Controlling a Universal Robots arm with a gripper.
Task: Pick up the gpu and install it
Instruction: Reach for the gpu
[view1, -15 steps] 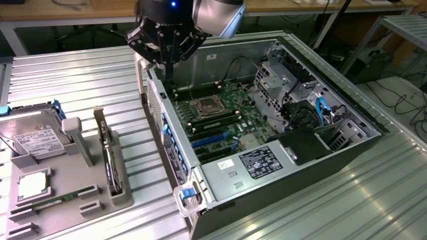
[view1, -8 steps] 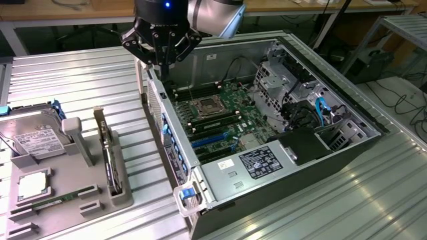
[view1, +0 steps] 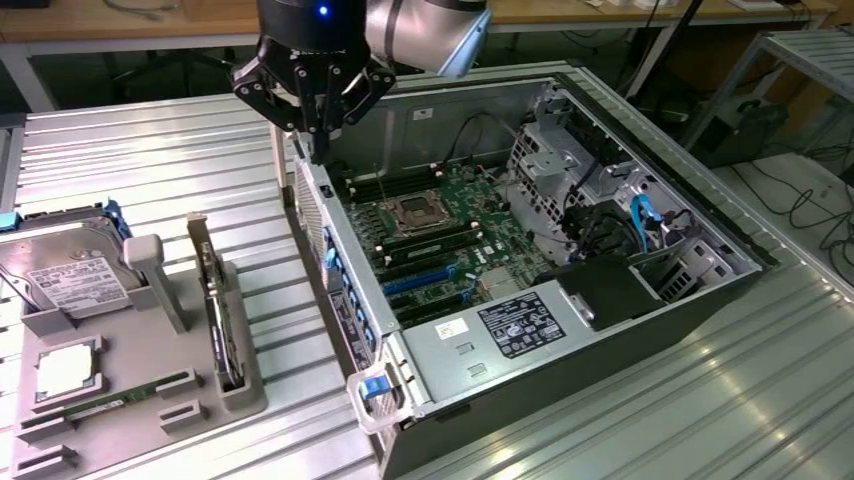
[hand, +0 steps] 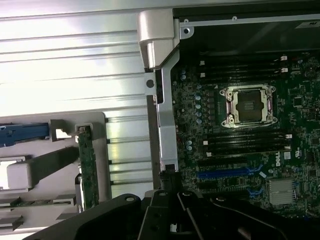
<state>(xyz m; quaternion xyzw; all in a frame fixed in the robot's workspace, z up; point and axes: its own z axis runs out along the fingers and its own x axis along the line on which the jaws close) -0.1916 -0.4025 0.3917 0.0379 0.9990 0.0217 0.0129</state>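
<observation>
Grey holder (view1: 247, 395) on the ribbed metal counter (view1: 160, 160) carries 1 gpu (view1: 214, 300), standing on edge in a slot, plus 1 hard drive (view1: 74, 280), 1 silver chip (view1: 64, 370) and 1 RAM stick (view1: 120, 400). To the exterior view's right of the holder lies 1 open case (view1: 641, 330) with 1 motherboard (view1: 467, 240), 1 empty socket (view1: 418, 212) and 1 blue slot (view1: 420, 280). 1 black pincer (view1: 318, 135) hangs over the case's near wall, well apart from the gpu, its fingers together and gripping nothing. That wall stands between the pincer and the gpu. The gpu shows edge-on, so its fan side is hard to make out; the frame edge cuts off the holder's far side, and cables hide part of the case's drive bays.
</observation>
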